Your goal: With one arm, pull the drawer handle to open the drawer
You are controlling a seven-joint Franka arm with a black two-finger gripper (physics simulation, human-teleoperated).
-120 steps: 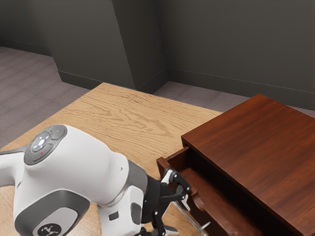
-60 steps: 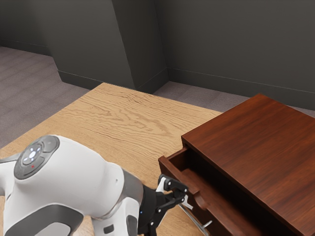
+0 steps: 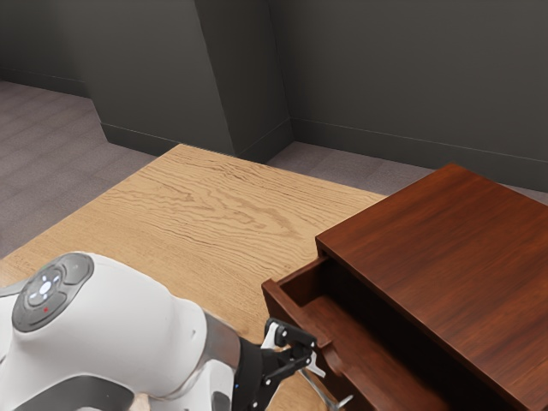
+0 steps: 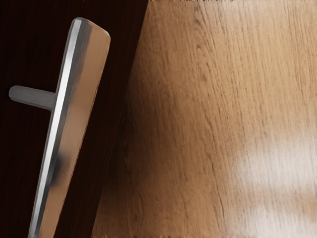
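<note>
The black claw [image 3: 295, 353] sits at the metal drawer handle [image 3: 324, 392], low at the exterior view's near edge; whether it clamps the bar cannot be told. The handle is cut off by that edge. In the wrist view the handle [image 4: 64, 148] lies just under the hand. The drawer [image 3: 295, 295] stands partly out of the dark wooden cabinet [image 3: 445, 248] on the wooden table [image 3: 197, 205]. The white arm [image 3: 111, 334] fills the near left.
</note>
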